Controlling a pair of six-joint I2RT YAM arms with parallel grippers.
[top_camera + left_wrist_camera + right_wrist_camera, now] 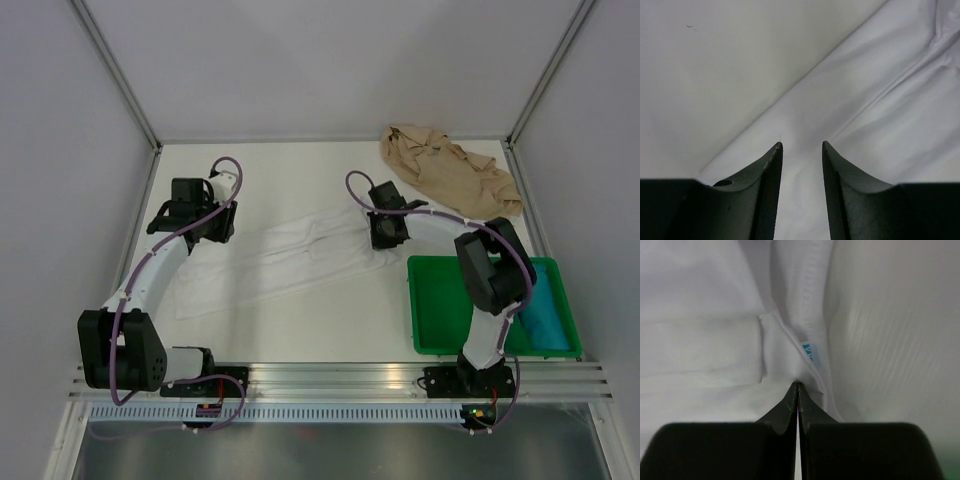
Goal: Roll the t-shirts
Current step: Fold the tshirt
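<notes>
Across the table [300, 170] centre, top view: white t-shirt [290, 255] lies in a long strip; tan t-shirt [450, 170] crumpled far right; green tray [430, 330] near right.
Left wrist: left gripper [801, 146] parted, empty, over the strip's edge.
Right wrist: right gripper [798, 386] pinched on white cloth beside a blue label [807, 351].

1. A white soft cotton t-shirt [290, 255] is laid flat, folded into 1 long narrow band, and is stretched diagonally from near left to far right.
2. A tan-beige cotton t-shirt [447, 170] is left crumpled in the far right corner.
</notes>
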